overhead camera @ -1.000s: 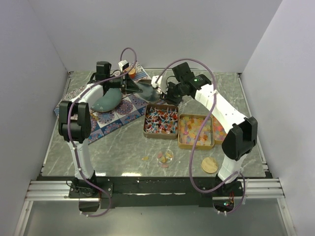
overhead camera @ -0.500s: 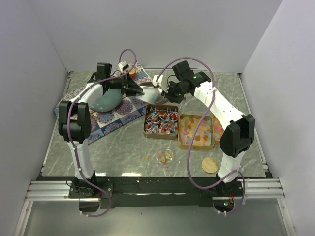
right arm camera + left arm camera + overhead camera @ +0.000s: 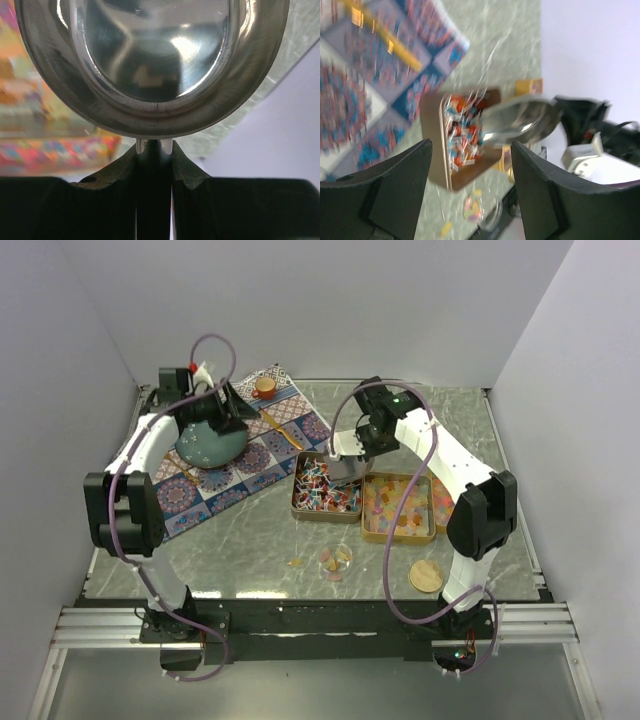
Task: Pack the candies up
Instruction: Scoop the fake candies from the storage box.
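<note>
While the right gripper [image 3: 154, 150] is clamped on a metal spoon's [image 3: 155, 65] handle over the first tin, the left gripper [image 3: 470, 147] hangs spread wide with nothing in it.

Big to small: on the marble table [image 3: 450, 420], a patterned cloth [image 3: 200, 490] carries a teal plate [image 3: 205, 445]. Three gold tins sit in a row. The left tin [image 3: 295, 490] is full of red-white mixed candies [image 3: 320, 490], and the middle tin [image 3: 398, 538] holds pale yellow-orange gummies [image 3: 390, 505]. The right tin [image 3: 447, 512] is mostly hidden behind the arm, so only a pink-orange strip shows. Nearer, a small clear dish [image 3: 338, 557] has a few pieces. The left wrist view is blurry, and I can't tell if the spoon's loaded.
</note>
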